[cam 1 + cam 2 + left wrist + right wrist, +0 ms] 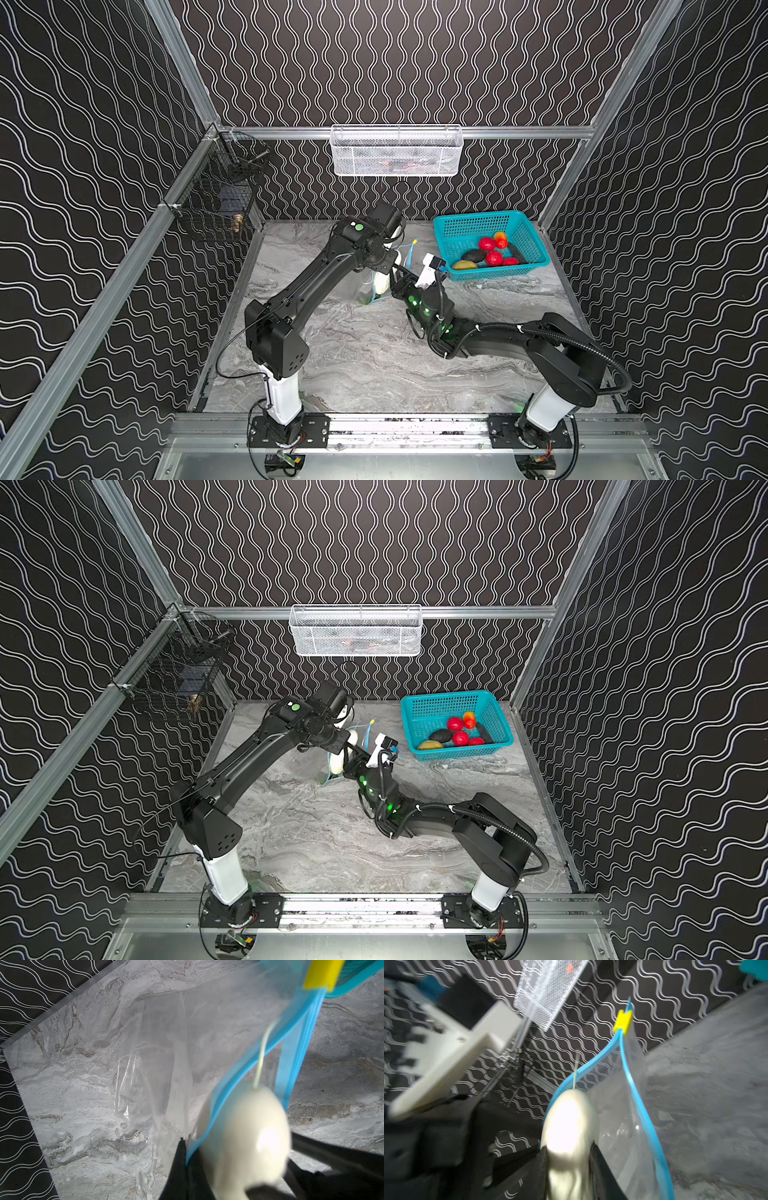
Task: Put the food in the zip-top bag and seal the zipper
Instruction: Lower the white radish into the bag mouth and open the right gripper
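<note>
Flanking zip-top bag (207,1043): left claw (184,1142), basket (469,227).

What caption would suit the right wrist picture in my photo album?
Right hand holds the white oblong toy food at the open mouth of the zip-top bag.

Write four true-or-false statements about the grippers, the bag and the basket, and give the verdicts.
1. The right gripper is shut on the white oblong toy food at the mouth of the zip-top bag. True.
2. The zipper is sealed. False: its two blue strips stand apart, so the mouth is open.
3. The left gripper pinches the bag's blue rim. True.
4. The teal basket is empty. False: it holds red fruits, a yellow piece and dark ones.
</note>
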Available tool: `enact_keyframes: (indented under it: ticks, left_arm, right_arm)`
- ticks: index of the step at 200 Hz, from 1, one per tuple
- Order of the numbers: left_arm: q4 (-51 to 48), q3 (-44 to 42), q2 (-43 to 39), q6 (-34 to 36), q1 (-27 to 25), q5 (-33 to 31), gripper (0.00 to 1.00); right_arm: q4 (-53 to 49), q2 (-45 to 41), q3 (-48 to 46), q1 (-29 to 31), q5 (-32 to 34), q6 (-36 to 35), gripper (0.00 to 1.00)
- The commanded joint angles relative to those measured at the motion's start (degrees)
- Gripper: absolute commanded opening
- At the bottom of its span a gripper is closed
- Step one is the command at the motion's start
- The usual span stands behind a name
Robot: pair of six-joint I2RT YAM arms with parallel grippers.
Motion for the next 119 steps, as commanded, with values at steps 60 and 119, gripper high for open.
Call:
enact_keyframes:
  ticks: [60,119]
  left_arm:
    - [-0.17,4.58,2.72,1.94,-1.57,-3.06,0.0]
    - [-0.13,3.96,2.16,2.29,-1.54,-3.84,0.0]
  right_arm:
    - [-27.36,1.69,13.58,-2.2,0.11,6.27,0.25]
    - [-20.49,-1.49,10.56,-9.36,-16.76,6.13,0.55]
